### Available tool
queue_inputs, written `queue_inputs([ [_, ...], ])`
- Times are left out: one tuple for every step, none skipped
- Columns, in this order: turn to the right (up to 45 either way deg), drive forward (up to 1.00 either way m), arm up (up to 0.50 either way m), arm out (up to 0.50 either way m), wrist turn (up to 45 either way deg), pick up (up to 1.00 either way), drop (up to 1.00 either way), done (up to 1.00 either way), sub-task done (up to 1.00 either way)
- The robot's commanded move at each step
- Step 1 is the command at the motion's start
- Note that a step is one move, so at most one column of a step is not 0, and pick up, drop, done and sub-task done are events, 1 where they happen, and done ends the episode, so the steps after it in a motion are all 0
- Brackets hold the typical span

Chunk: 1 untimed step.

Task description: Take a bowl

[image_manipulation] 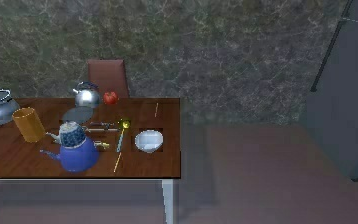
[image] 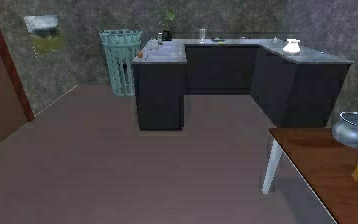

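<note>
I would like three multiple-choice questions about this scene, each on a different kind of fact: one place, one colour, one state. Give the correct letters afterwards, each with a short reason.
1. Where does the white bowl stand?
A. On the dark kitchen counter
B. On the wooden table, toward its right end in the arm side view
C. On the floor

2. What colour is the kettle to the left of the bowl?
A. Blue
B. Red
C. Yellow

3. How is the bowl placed?
A. Upside down
B. On its side
C. Upright, opening upward

Answers: 1 B, it rests on the brown tabletop; 2 A, its body is plainly blue; 3 C, its pale inside shows from above.
</note>
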Motion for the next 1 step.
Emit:
queue_inputs([
  [0.0, 0.0, 0.5, 0.0, 0.0, 0.0, 0.0, 0.0, 0.0],
])
